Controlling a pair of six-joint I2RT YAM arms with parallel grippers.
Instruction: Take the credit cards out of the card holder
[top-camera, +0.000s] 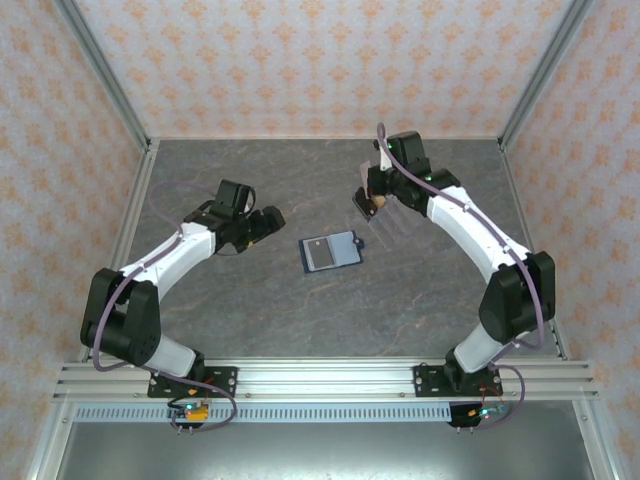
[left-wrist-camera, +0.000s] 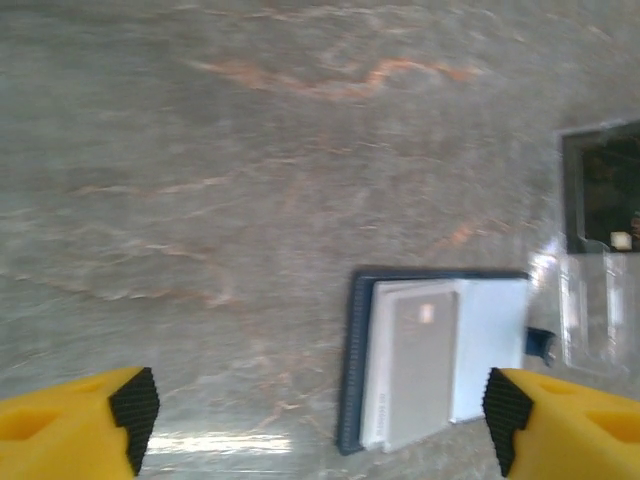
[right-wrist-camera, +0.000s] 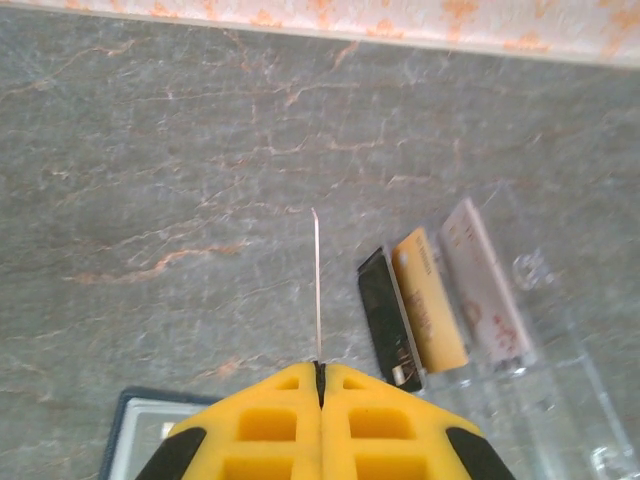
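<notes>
The card holder (top-camera: 330, 251) lies open and flat near the middle of the surface (top-camera: 250, 310), with a pale grey card (left-wrist-camera: 420, 365) resting on its lighter inner face. The left hand (top-camera: 266, 222) hovers at about 10 o'clock of the card holder, apart from it. Its yellow fingers (left-wrist-camera: 80, 425) are spread wide with nothing between them. The right hand (top-camera: 371, 203) is at about 1 o'clock of the card holder, its fingers pressed together on a thin card (right-wrist-camera: 317, 290) that is seen edge-on and sticks straight out from the fingertips. Just beside that card, at its 3 o'clock in the right wrist view, a clear plastic rack (right-wrist-camera: 540, 400) carries three cards leaning side by side: a dark card (right-wrist-camera: 385, 320), a brown-orange card (right-wrist-camera: 430, 310) and a pale card (right-wrist-camera: 488, 295).
</notes>
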